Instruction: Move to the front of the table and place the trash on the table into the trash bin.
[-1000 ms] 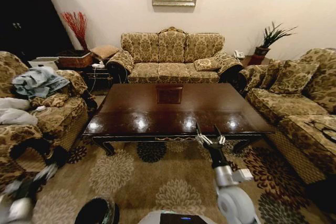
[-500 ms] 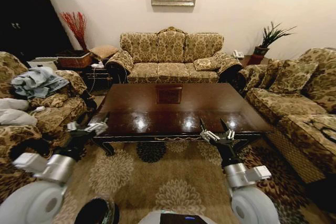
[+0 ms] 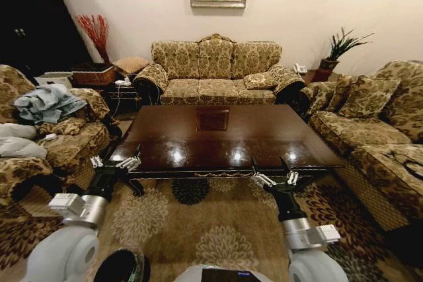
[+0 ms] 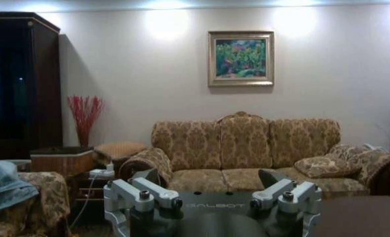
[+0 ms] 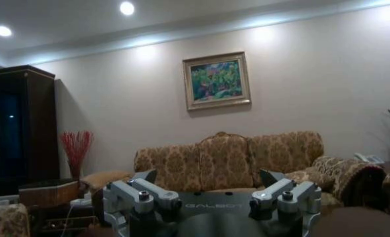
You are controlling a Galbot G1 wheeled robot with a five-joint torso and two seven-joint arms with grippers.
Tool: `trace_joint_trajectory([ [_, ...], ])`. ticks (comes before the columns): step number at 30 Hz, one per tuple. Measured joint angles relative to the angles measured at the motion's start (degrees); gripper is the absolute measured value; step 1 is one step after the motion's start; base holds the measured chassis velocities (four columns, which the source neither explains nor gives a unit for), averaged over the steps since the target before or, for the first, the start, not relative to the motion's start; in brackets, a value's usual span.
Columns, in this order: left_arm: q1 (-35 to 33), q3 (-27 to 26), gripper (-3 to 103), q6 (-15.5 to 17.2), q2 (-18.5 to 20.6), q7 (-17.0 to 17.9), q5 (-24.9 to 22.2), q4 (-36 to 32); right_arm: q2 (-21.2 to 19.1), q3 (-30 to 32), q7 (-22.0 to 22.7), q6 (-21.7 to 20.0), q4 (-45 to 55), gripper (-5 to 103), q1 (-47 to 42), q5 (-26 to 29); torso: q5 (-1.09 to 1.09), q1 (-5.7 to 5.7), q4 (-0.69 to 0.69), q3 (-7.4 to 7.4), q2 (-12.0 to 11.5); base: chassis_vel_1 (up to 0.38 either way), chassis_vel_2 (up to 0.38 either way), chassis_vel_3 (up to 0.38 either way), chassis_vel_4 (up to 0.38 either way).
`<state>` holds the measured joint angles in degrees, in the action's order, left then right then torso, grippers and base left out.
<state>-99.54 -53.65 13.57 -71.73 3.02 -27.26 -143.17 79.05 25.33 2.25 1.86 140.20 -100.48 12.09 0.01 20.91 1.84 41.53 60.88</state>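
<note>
Two end effectors released: left end effector (image 3: pixel 115 162), right end effector (image 3: pixel 275 177) | table (image 3: pixel 218 138) dark, glossy, square inlay

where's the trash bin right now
In the head view the trash bin sits on the patterned carpet at the bottom edge, left of centre, just beside the left arm's base and in front of the table.

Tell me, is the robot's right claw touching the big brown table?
Cannot tell. In the head view the open right gripper overlaps the near edge of the table, but no view shows plainly whether they touch or a gap lies between them.
</note>
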Motion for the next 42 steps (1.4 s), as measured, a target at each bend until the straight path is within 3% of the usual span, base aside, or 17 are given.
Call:
trace_joint_trajectory([
  [31, -0.07, -0.19, 100, 0.3, -0.13, 0.03, -0.15, -0.07, -0.14, 0.12, -0.2, -0.48, 0.08, 100, 0.28, 1.05, -0.03, 0.0, 0.0, 0.0, 0.0, -0.019, -0.021, 0.018, 0.018],
  [37, -0.06, -0.19, 100, 0.32, -0.15, -0.04, -0.18, -0.28, -0.16, 0.17, -0.19, -0.48, 0.07, 100, 0.29, 1.07, 0.05, 0.0, -0.01, 0.0, 0.0, -0.115, -0.11, 0.099, 0.092],
  [42, -0.06, -0.21, 100, 0.32, -0.14, -0.04, -0.18, -0.24, -0.15, 0.14, -0.18, -0.48, 0.05, 100, 0.29, 1.09, -0.03, 0.0, -0.01, 0.01, 0.0, -0.006, -0.007, 0.016, 0.009],
])
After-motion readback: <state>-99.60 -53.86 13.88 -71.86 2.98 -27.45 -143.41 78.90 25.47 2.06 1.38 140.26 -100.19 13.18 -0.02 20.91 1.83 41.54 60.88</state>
